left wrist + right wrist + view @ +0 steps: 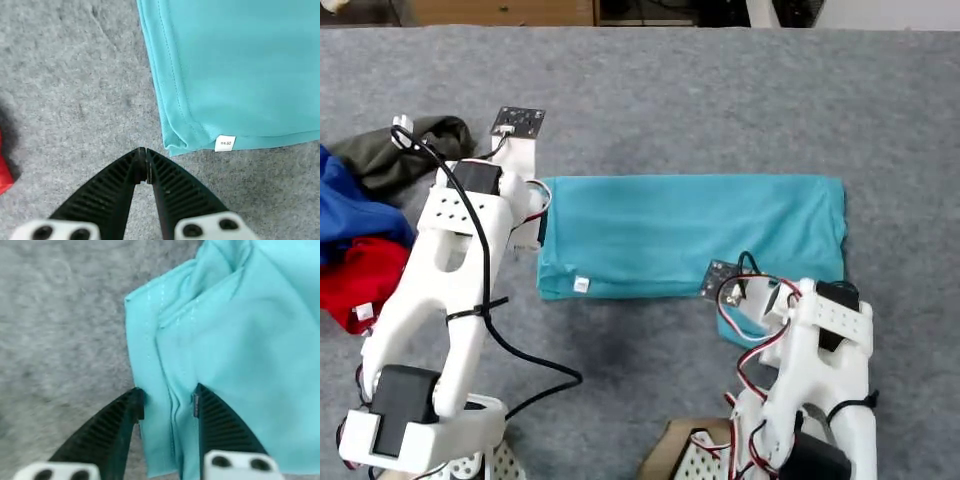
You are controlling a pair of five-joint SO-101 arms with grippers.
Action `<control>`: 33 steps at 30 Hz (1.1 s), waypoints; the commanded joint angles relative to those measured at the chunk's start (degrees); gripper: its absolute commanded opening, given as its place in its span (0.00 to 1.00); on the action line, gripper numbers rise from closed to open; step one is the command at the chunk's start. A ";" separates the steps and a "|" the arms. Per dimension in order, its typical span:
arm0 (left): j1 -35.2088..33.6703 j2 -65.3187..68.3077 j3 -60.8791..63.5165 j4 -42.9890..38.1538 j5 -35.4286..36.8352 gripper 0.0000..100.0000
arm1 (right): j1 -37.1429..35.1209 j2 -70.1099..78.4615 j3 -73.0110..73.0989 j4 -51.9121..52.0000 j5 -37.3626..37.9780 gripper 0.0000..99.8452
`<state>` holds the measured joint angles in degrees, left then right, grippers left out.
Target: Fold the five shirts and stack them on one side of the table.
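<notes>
Right end effector is spread, set astride a bunched edge of the teal shirt; cloth is between the fingers but not yet nipped. Left end effector is pressed together, empty, held over bare desk just beside the shirt's tagged corner. Teal shirt is laid mid-desk as a long folded band. Blue shirt, red shirt & dark shirt are heaped at the desk edge by the left arm. Step is prob. the next cross-fold. Rec: all layers to be caught before closing, edge to be lifted low & carried straight so the band isn't skewed. Tagged corner could be pinned by the left.
</notes>
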<state>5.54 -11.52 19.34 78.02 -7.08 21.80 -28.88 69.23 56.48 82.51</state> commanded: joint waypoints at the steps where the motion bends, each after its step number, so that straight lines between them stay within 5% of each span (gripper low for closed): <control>1: -0.62 -2.33 -0.26 -0.53 -0.26 0.02 | 0.40 1.10 0.40 -2.64 0.62 0.19; 13: -0.62 -2.33 -0.26 -0.88 -0.26 0.02 | 0.92 3.47 -0.57 -5.80 0.62 0.00; 25: -0.53 -2.33 -0.26 -0.97 -0.26 0.02 | -0.57 4.00 -27.30 7.74 0.44 0.00; 33: -0.53 -2.33 -0.35 -0.97 -0.18 0.02 | -5.85 6.90 -36.88 3.60 0.44 0.00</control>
<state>5.54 -11.52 19.34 77.85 -7.08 17.58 -23.52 36.53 63.25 82.59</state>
